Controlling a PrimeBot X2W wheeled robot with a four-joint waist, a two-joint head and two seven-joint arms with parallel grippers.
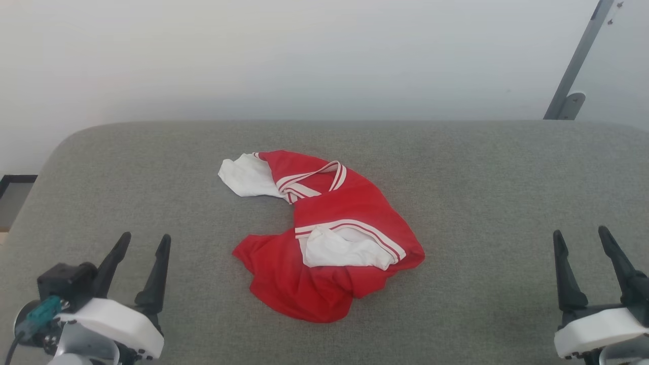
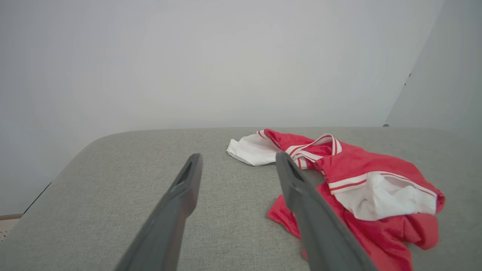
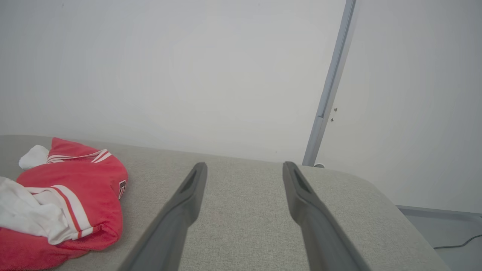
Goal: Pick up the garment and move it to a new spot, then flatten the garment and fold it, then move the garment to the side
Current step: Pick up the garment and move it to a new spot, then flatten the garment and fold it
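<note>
Head view looks down on a grey, fabric-covered counter (image 1: 481,192) with rounded corners. Near its middle lies the bright red sleeveless jersey (image 1: 350,208), crumpled in a heap, its white panels and red-and-white striped trim turned up. The left gripper (image 1: 146,235) sits over the near left of the counter and the right gripper (image 1: 580,231) over the near right, both well apart from the jersey. Their long dark jaws are spread wide, released, grasping nothing. Behind stands a pale wall with a slanting grey metal post (image 1: 575,66).

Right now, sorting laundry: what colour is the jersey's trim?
Jersey trim: red-and-white stripes, clearest in head view.
</note>
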